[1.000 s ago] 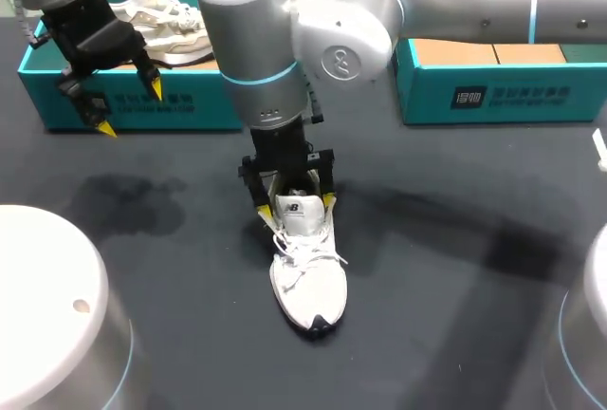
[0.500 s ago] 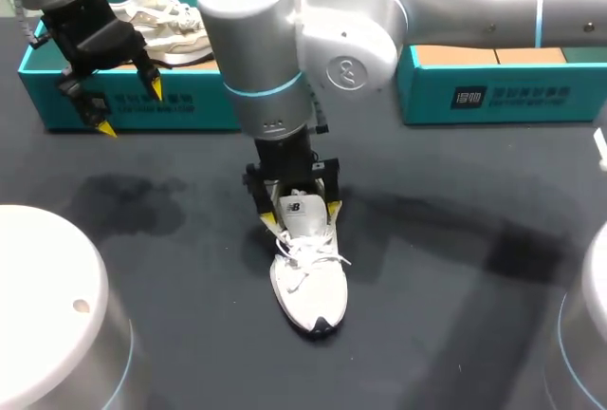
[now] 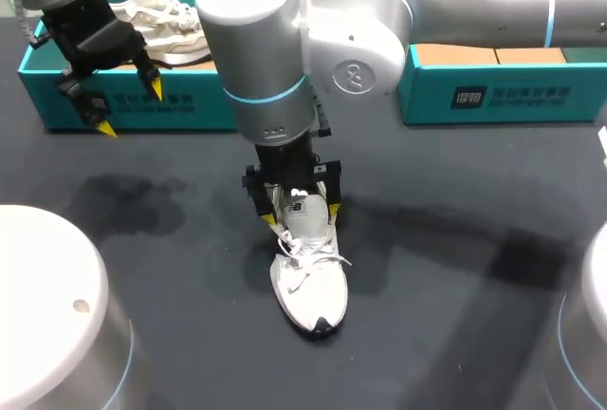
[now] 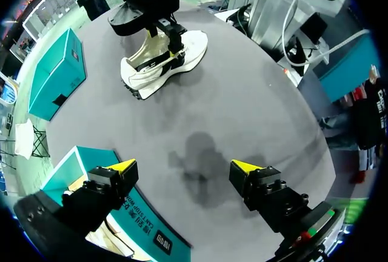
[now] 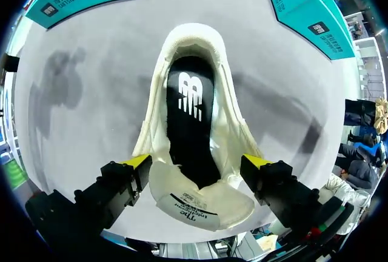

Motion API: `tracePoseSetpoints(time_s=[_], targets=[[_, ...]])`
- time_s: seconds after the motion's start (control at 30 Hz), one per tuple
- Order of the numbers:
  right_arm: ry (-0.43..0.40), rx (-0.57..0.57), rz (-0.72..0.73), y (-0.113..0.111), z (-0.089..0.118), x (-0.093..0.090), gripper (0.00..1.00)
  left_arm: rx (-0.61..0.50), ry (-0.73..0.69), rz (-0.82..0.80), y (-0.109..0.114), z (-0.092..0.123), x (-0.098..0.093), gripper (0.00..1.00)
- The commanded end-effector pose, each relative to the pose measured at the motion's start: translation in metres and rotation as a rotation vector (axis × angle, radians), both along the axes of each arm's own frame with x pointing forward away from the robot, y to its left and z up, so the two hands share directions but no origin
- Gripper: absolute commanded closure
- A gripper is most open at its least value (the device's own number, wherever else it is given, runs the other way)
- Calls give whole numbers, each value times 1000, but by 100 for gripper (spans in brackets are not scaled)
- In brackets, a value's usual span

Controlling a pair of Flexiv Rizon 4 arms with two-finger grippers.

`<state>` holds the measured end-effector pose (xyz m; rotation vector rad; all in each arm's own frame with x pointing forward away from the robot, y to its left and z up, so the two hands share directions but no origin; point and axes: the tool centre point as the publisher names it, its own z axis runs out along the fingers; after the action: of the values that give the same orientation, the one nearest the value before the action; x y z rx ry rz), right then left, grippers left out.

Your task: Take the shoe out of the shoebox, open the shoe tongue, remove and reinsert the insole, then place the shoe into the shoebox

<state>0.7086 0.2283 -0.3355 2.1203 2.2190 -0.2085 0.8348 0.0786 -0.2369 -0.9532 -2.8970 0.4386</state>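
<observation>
On the dark grey table [image 3: 455, 334], the right gripper [image 5: 196, 160] points straight down, fingers wide astride the collar of the white lace-up sneaker [image 3: 308, 282], contact hard to judge. Left gripper [image 4: 183, 166] gapes empty.

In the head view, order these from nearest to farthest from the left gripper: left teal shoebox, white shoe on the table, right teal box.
1. Left teal shoebox, just behind the left gripper.
2. White shoe on the table, in the middle.
3. Right teal box, far right side.
</observation>
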Motion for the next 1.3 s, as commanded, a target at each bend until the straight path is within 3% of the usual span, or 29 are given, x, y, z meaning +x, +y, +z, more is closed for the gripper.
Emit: tracePoseSetpoints(time_s=[0.03,0.5,0.87,1.17,1.23,1.27,1.3], targets=[[-9,24,-5,-6,-4,-6,0,3,-1,0,0,0,0,0],[-44,24,-42,-7,12,-30,0,3,-1,0,0,0,0,0],[-71,19,-73,-7,33,-64,0,3,-1,0,0,0,0,0],[-77,26,-85,2,39,-84,0,3,-1,0,0,0,0,0],[-78,27,-90,3,39,-89,43,3,-1,0,0,0,0,0],[-79,28,-91,4,40,-90,52,3,-1,0,0,0,0,0],[-79,28,-94,5,40,-92,54,3,-1,0,0,0,0,0]])
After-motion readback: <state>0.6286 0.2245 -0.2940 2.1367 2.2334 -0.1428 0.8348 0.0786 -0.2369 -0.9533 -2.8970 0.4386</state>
